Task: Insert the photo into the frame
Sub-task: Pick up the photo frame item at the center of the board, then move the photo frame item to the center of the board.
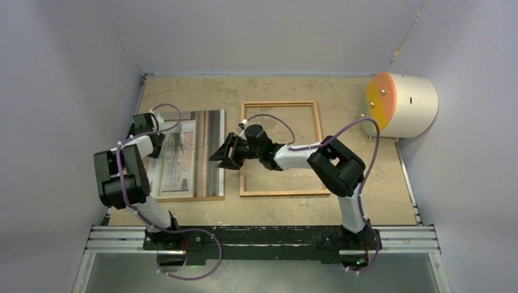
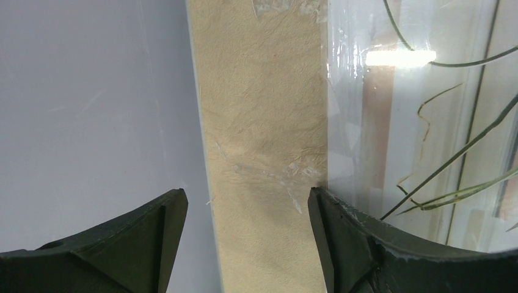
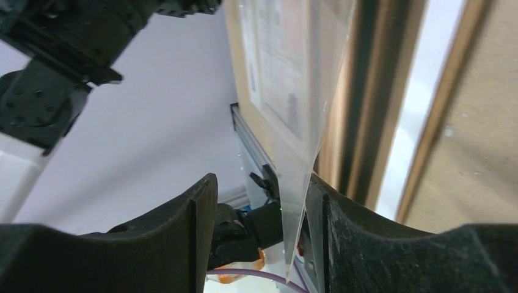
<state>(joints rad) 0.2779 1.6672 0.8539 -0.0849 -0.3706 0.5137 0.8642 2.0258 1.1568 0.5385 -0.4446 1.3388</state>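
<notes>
One photo [image 1: 189, 162], face up on the left half of the table [image 1: 366, 183], not in the frame [image 1: 287, 193] yet. It sits under what looks like a clear pane [image 2: 348, 91]; I get glare off it in the left wrist view. A brown board edge [image 1: 189, 197] shows beneath on the near side. The frame lies empty just right of the stack, not touching it.

The right gripper [image 3: 261, 183] is at the stack's right edge, jaws apart. A lifted corner of the clear sheet stands between the fingers, close against one, and it doesn't look clamped. My read: the pane has to come off before the print can move.

The left gripper [image 2: 247, 195] is also released, holding nothing. It straddles the bare table strip at the stack's left edge with one finger at the pane's rim, probably as a stop against sliding.

The table is tan, mottled and matte. Pale grey walls on three sides, a white drum [image 1: 406, 104] with an orange-yellow face in the far right corner, and a metal rail [image 1: 275, 235] along the near edge.
</notes>
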